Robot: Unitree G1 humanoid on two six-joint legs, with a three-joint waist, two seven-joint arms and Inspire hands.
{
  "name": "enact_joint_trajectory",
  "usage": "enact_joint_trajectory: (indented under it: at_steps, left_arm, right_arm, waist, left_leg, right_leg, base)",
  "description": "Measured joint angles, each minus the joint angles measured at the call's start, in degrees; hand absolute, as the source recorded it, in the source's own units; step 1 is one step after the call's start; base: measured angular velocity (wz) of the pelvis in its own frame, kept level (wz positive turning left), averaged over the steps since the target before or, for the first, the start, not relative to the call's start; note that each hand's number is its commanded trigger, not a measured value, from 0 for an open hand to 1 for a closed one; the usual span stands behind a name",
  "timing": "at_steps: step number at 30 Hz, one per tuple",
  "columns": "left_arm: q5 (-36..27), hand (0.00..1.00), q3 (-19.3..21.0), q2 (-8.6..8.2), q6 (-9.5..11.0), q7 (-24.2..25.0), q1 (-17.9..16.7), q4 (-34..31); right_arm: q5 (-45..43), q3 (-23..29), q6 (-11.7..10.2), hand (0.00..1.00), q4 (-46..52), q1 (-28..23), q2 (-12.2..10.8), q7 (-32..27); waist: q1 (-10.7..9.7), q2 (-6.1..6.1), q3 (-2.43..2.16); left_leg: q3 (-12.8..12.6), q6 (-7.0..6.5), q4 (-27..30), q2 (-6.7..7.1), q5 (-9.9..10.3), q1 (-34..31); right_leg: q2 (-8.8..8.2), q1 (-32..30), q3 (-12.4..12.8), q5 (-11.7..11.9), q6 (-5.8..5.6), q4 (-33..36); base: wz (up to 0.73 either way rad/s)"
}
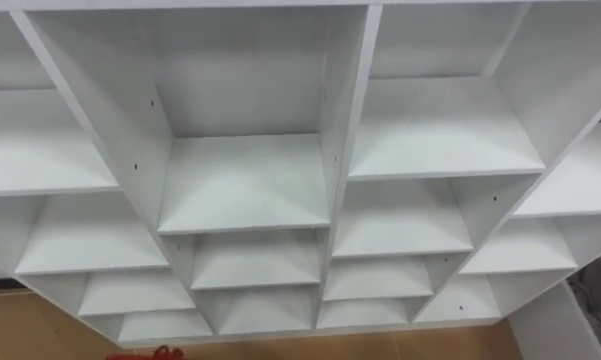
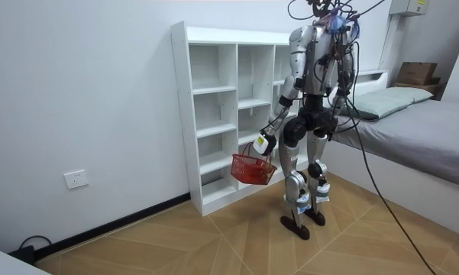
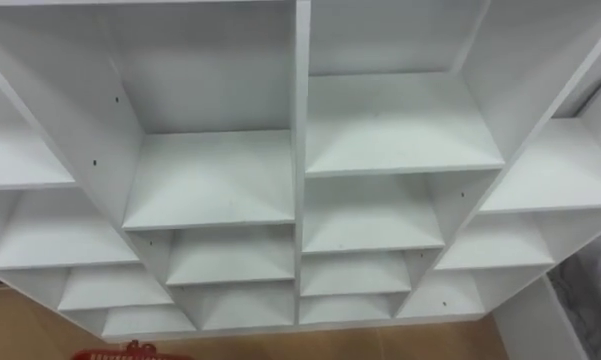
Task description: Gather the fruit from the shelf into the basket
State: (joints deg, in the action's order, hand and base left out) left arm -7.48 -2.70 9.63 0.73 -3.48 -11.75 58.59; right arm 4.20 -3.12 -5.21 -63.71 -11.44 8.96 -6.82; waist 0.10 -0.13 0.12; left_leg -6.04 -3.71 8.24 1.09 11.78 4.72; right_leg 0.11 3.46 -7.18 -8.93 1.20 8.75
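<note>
White closet (image 2: 214, 130), open compartments in columns; stands on wood floor (image 2: 176, 244) against wall (image 2: 76, 92).

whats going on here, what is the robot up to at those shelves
The robot stands facing the white shelf unit by the wall, carrying a red basket by its handle in its left hand, low at its side. The compartments right in front of it look bare, with no fruit to pick there.
</note>
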Motion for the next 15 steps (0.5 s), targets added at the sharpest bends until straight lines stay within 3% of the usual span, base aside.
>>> enact_joint_trajectory:
  at_steps: [7,15]
  left_arm:
    - [6.5,1.0,3.8,-1.44,-2.2,-0.5,-1.2,0.0]
    - [10.7,1.0,3.7,-2.08,-2.9,-1.0,-1.6,0.0]
  right_arm:
    - [-1.3,2.2,3.0,0.0,-5.9,-0.1,0.0,0.8]
    - [-11.1,2.0,6.4,0.0,-6.9,0.6,-0.1,0.8]
  waist:
    - [-0.1,0.96,0.12]
    - [-1.4,0.54,0.41]
  left_leg:
    - [0.0,0.1,0.0,-0.06,0.1,0.8]
    - [0.1,0.1,-0.2,0.1,0.1,1.8]
  right_leg:
    - [0.08,0.7,0.9,0.0,0.0,0.0]
    - [0.0,1.4,1.3,-0.6,-0.14,0.0]
  base:
    - [0.0]
    - [0.0]
